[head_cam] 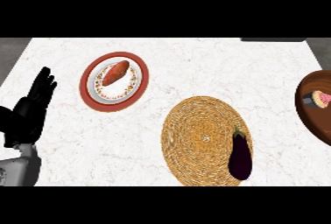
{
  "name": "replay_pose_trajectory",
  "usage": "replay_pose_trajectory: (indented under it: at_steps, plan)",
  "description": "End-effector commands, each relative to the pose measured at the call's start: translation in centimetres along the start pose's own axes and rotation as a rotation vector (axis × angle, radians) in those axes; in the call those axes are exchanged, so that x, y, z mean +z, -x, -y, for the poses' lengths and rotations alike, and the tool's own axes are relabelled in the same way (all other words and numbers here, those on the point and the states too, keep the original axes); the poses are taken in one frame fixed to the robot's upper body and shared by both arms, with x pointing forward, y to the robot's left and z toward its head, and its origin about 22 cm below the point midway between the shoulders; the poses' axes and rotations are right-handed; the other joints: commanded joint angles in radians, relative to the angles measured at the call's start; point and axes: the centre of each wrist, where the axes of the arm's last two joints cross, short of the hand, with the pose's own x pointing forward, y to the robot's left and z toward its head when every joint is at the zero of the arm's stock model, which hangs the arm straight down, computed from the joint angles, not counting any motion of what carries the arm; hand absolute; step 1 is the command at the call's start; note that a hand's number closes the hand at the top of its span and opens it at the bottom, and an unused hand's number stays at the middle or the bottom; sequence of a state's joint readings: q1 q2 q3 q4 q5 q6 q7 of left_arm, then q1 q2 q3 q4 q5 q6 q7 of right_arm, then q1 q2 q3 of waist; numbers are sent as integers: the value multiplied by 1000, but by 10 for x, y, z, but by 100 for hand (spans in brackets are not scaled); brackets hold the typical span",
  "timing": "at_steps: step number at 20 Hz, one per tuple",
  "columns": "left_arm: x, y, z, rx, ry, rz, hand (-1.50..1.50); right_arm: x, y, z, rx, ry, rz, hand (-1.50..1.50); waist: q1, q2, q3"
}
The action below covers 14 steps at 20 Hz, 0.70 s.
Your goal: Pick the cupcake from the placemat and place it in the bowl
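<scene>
Cupcake (319, 99) inside brown bowl (309, 114)

The left hand (33, 105) was black all over, its fingers slim and jointed. Below it a pale grey forearm (20, 171) showed, boxy, with a small dark marking.

White marble counter (194, 65) with faint veins; grey floor (12, 52) beyond far corners.
</scene>
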<state>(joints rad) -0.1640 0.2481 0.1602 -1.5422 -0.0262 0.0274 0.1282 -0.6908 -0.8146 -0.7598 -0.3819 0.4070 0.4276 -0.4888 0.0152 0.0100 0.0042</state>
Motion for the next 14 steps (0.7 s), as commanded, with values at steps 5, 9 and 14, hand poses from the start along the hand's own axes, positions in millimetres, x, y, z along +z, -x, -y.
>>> replay_pose_trajectory:
  at_steps: [5, 9, 14]
  plan:
    - [-1, 3, -2, 3, 12, 5, 0, 62, 3, 87, -148, 31, -45, -150, 8, 8, 2]
    - [0, -5, 2, -2, -2, 10, 0, 96, 7, 114, -172, 9, -64, -150, -3, 4, 5]
    - [2, 4, 6, 15, 2, -3, 0, 105, 11, 119, -290, -30, -56, -150, -4, 3, 7]
